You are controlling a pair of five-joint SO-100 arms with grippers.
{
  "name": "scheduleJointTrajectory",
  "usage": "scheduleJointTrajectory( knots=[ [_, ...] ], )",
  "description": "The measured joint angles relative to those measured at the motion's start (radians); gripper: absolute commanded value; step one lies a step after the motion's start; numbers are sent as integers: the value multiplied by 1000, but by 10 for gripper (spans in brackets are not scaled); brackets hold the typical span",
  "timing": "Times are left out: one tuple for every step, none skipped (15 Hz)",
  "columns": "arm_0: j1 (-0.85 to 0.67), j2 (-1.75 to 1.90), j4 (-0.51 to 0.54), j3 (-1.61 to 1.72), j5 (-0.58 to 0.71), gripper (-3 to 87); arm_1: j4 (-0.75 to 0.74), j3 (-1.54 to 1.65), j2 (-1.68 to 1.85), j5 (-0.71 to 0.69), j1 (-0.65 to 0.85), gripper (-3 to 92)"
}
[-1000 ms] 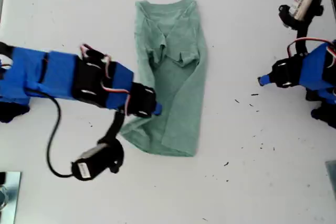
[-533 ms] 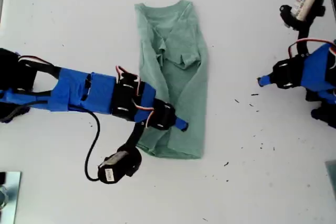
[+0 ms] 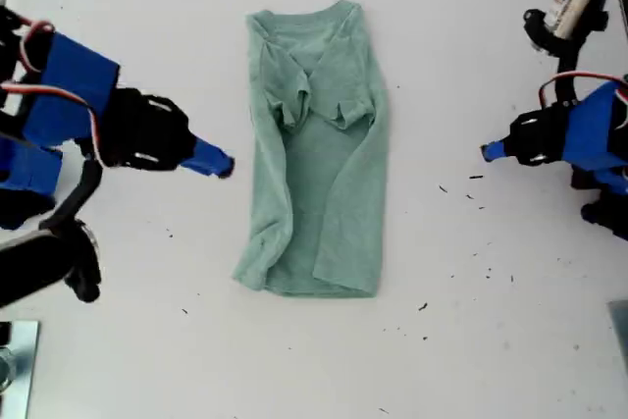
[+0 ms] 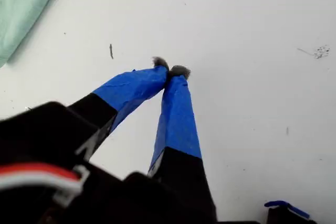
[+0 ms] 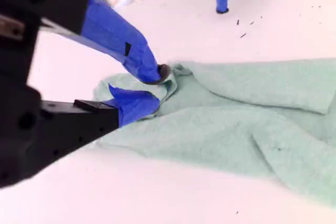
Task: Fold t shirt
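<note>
In the exterior view, the t shirt [image 3: 314, 144] lies in the middle of the white table [image 3: 442, 340]. Its neck is at the top and its sides are folded in to make a long strip. My second gripper [image 3: 224, 164] hangs just beside the shirt's edge on the exterior view's left. My first gripper [image 3: 486, 151] waits well apart on the exterior view's right.

In the first wrist view, my first gripper [image 4: 170, 71] is pinched closed on nothing, over bare table. Only a bit of the t shirt [image 4: 21, 3] shows.

In the second wrist view, my second gripper [image 5: 157, 85] has its jaws apart at a bumpy edge of the t shirt [image 5: 236, 124]. I cannot tell if they touch it.

I think the bottom edge should go up to the neck next. I should grab both layers, lift low, and lay the cloth down flat.
</note>
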Motion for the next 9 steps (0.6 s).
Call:
scheduleJointTrajectory(
  knots=[
    [-34,209,-183,324,-37,-2,0,5,0,0,3,16],
    [-61,445,-333,653,-86,-2,0,11,0,0,3,16],
    [-69,709,-357,973,-149,-2,0,14,0,0,3,16],
    [-78,974,-281,1233,-167,-2,0,14,0,0,3,16],
    [-78,1204,-227,1345,-172,-2,0,14,0,0,3,16],
    [-87,1328,-227,1373,-175,-2,0,17,0,0,5,16],
    [-94,1302,-239,1387,-175,-2,0,18,0,2,6,17],
    [-106,1253,-242,1390,-175,-3,3,17,-9,11,5,17],
    [-106,1229,-250,1361,-175,-3,15,9,-37,23,5,17]
  ],
)
